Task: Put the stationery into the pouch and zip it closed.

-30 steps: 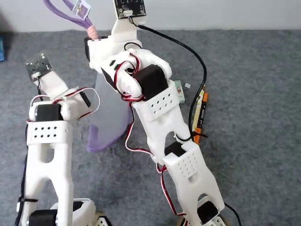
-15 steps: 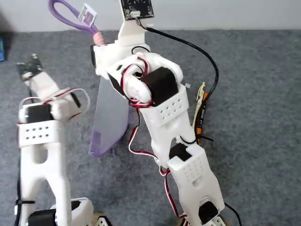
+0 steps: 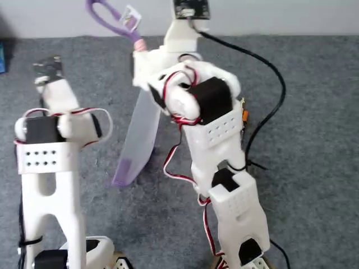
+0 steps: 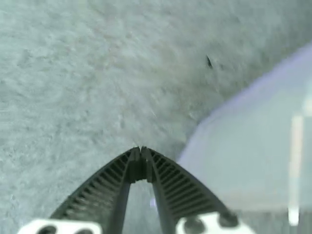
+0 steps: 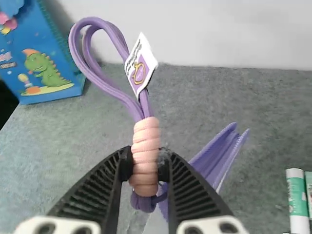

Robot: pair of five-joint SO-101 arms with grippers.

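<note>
Purple-tinted and see-through, the pouch (image 3: 140,134) hangs in the high view from under the right arm (image 3: 207,112), tilted, its lower corner down by the grey carpet (image 3: 314,84). Its strap loop (image 3: 104,11) sticks up above the arm, a paper tag (image 3: 130,17) beside it. An orange pencil (image 3: 245,115) peeks out on the carpet behind that arm, next to a black cable (image 3: 275,95). The left arm (image 3: 45,145) stands well apart from the pouch.

Over to the left wrist view: the left gripper (image 4: 140,152) is clenched tip to tip with nothing between, hovering above the carpet, and the pouch's pale wall lies just beside it.

Now the right wrist view: the right gripper (image 5: 145,158) is clamped on the pink coil (image 5: 145,146) wrapped around the strap, loop and tag rising above it, the pouch's purple edge dropping away below. A glue stick (image 5: 295,195) lies on the carpet at the edge, and a blue box (image 5: 34,53) stands far back.
</note>
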